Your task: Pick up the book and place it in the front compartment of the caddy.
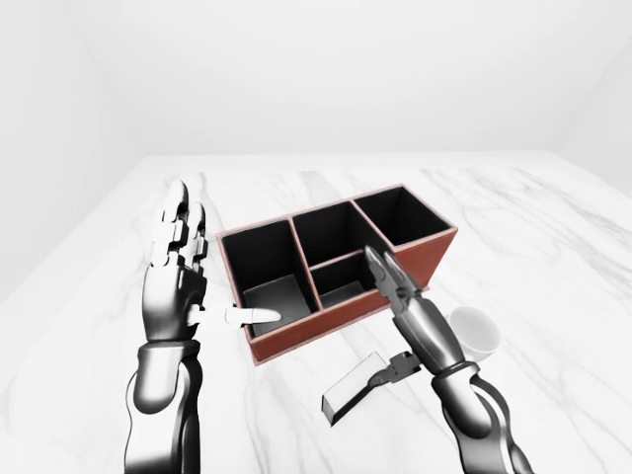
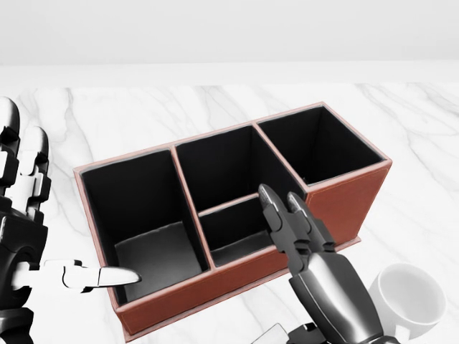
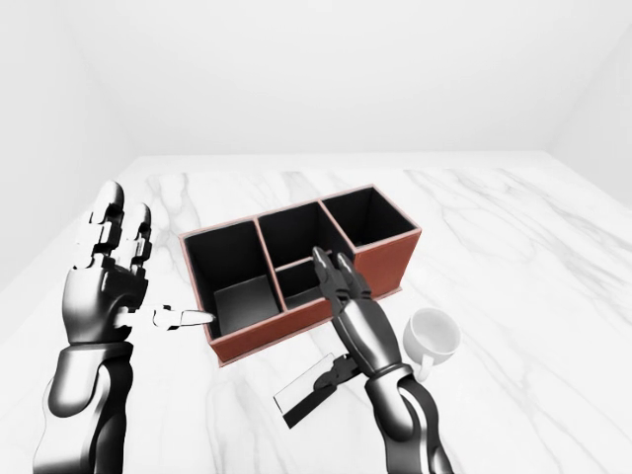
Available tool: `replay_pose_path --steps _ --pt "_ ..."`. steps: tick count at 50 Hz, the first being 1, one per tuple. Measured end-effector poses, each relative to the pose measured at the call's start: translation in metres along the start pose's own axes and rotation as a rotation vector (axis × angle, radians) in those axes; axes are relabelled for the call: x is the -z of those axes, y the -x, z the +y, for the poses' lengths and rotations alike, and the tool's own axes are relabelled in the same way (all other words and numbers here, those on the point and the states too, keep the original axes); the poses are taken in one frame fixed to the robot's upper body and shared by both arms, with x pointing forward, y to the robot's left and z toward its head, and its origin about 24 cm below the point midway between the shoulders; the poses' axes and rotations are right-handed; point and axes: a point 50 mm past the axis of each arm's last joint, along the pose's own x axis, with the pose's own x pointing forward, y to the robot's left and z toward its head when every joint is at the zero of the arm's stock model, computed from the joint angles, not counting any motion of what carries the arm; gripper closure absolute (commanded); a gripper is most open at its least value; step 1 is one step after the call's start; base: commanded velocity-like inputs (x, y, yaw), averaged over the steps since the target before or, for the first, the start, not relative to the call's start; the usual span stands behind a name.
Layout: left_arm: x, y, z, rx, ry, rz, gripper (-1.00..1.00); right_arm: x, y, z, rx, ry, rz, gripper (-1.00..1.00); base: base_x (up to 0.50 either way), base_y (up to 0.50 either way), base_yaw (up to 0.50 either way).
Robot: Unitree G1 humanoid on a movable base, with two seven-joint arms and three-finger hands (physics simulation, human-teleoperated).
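While the book [image 1: 348,393] lies flat on the marble table [image 1: 553,227] at the caddy's [image 1: 415,265] six o'clock, the right hand [image 1: 407,306] hovers splayed, thumb seemingly just touching it, the left hand [image 1: 178,281] released, so nothing is yet lifted.

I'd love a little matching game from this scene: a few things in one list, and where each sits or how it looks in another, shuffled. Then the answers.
Things:
1. caddy
2. mug
3. book
4. left hand

Descriptions:
A. white, on the marble at the right in the eye views
B. raised beside the caddy, fingers spread open
C. reddish brown outside, black compartments inside
D. lying flat on the marble below the caddy, under the right hand

Pairs: 1-C, 2-A, 3-D, 4-B
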Motion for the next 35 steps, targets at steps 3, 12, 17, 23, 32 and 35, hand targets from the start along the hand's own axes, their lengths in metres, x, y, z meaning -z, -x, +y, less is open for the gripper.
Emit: replay_pose_path --steps 3,12,17,23,32,35 --pt "0.0 0.0 0.0 0.0 0.0 0.0 -1.0 0.002 0.0 0.002 -0.004 0.001 0.007 -1.0 0.0 0.0 0.0" --pt "0.0 0.0 0.0 0.001 0.0 -0.001 -1.0 0.006 -0.001 0.008 -0.018 0.003 0.027 -1.0 0.0 0.0 0.0" --pt "0.0 0.0 0.0 0.001 0.0 -0.002 -1.0 0.008 -0.001 0.011 -0.025 0.003 0.037 -1.0 0.0 0.0 0.0" --pt "-0.001 0.0 0.0 0.001 -0.001 -0.004 -1.0 0.01 -0.001 0.014 -0.034 0.002 0.046 -1.0 0.0 0.0 0.0" --pt "-0.001 0.0 0.0 0.001 0.0 -0.005 -1.0 0.013 -0.001 0.019 -0.047 0.001 0.055 -1.0 0.0 0.0 0.0" --pt "-0.001 0.0 -0.001 0.002 0.0 -0.005 -1.0 0.013 -0.001 0.02 -0.051 0.002 0.058 -1.0 0.0 0.0 0.0"
